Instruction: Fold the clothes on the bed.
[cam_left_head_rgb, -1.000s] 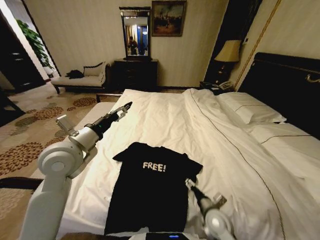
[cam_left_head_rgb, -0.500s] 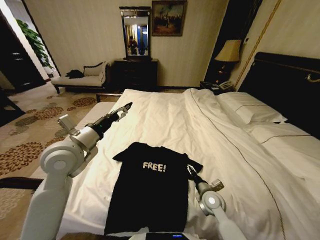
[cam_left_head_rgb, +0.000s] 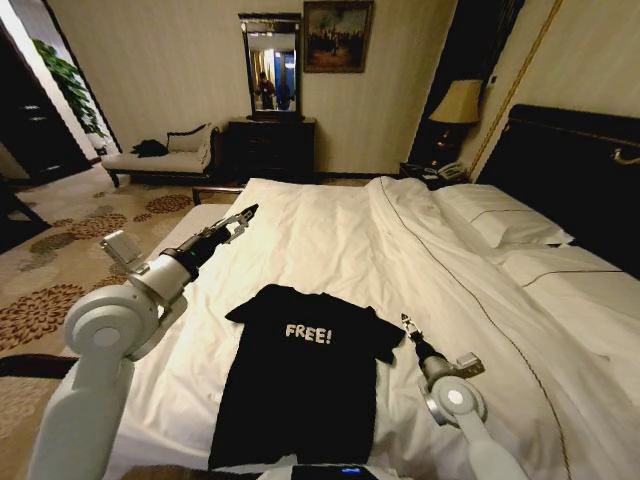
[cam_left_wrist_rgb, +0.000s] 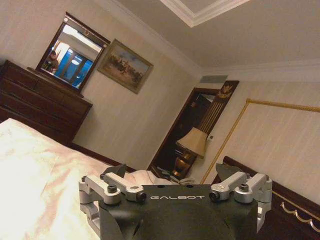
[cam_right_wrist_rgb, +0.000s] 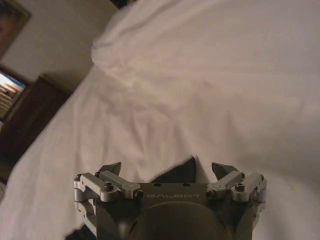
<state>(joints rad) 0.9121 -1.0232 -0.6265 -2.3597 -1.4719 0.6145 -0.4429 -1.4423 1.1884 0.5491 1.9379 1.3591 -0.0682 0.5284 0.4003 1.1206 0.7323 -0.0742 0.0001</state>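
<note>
Shirt (cam_left_head_rgb: 300, 375): black, "FREE!" lettering, spread flat and face up on the near part of the bed (cam_left_head_rgb: 330, 240); both sleeves out, hem nearest the robot. Not yet folded.
Bed: white duvet, smooth around the shirt; pillows far right by the headboard.
Left end effector (cam_left_head_rgb: 243, 216): raised over the bed's left edge, well apart from the shirt, far-left of the left sleeve; fingers spread, nothing between them, per left wrist view (cam_left_wrist_rgb: 172, 172). Judged parked clear of the cloth.
Right end effector (cam_left_head_rgb: 407, 322): low over the duvet just beside the right sleeve, apart from the cloth; fingers spread, empty (cam_right_wrist_rgb: 167, 170). Sleeve edge shows dark between the fingertips in the right wrist view.
Step (judgement): lining up on the right sleeve, likely for the first fold inward.
</note>
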